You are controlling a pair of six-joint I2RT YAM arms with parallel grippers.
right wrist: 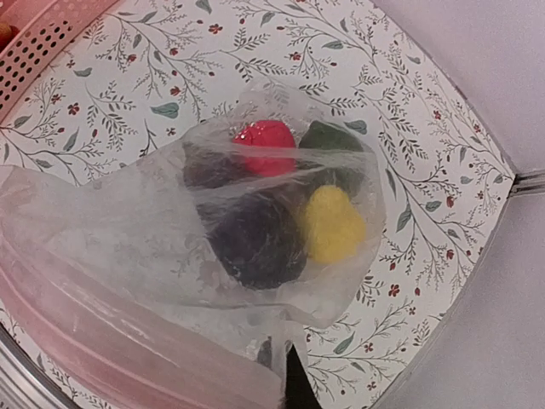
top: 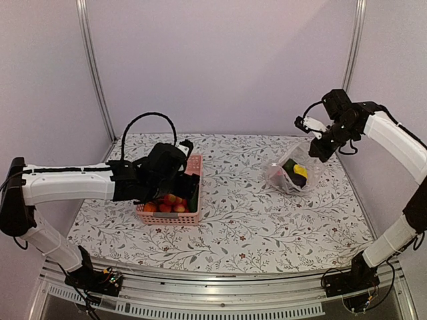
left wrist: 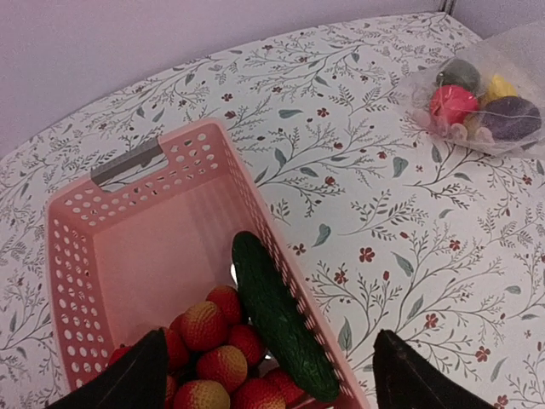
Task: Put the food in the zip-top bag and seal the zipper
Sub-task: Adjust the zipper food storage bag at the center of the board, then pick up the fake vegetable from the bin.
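The clear zip-top bag (top: 291,175) lies at the right of the table, its mouth edge lifted. It holds red, yellow, dark green and dark purple food pieces (right wrist: 272,213). My right gripper (top: 319,148) is shut on the bag's mouth edge. In the right wrist view the plastic hides most of its fingers. The zipper (right wrist: 111,341) runs as a pale strip close under that camera. The remaining food, red berries (left wrist: 213,341) and a green cucumber (left wrist: 277,315), lies in the pink basket (left wrist: 77,256). My left gripper (left wrist: 268,383) hangs open and empty over the basket's near end.
The pink basket (top: 193,215) stands left of centre under the left arm. The flowered tablecloth (top: 247,213) lies between the basket and the bag. Grey walls and metal frame posts (top: 93,67) close in the back and both sides.
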